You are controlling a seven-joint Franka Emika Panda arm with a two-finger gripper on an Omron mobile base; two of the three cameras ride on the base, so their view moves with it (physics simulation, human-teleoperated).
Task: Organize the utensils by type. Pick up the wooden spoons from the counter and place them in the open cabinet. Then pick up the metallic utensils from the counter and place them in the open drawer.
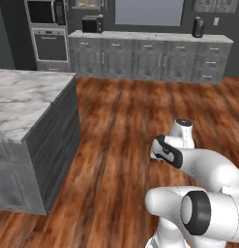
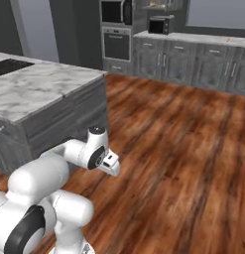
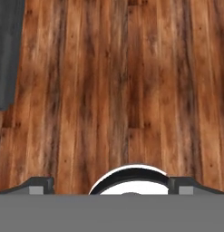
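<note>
Left base view: my arm is folded low at 4 to 5 o'clock over the wood floor [image 1: 126,126], with the marble island [image 1: 24,101] at 9 o'clock. The far counter [image 1: 150,37] runs along 12 o'clock, above dark cabinet fronts [image 1: 140,60], with a dark canister [image 1: 198,26] at 1 o'clock on it. I can't make out any utensils on it; too small to tell. Right base view: arm at 7 o'clock, the gripper [image 2: 113,167] hangs over bare floor just beside the island's dark side. The far counter sits at 1 o'clock, oven stack [image 2: 116,34] at 12. Hand view: finger tips [image 3: 38,186] stand far apart at 7 and 5 o'clock, claw released, nothing between them, floor planks beneath, a dark panel [image 3: 7,50] at 10 o'clock.
</note>
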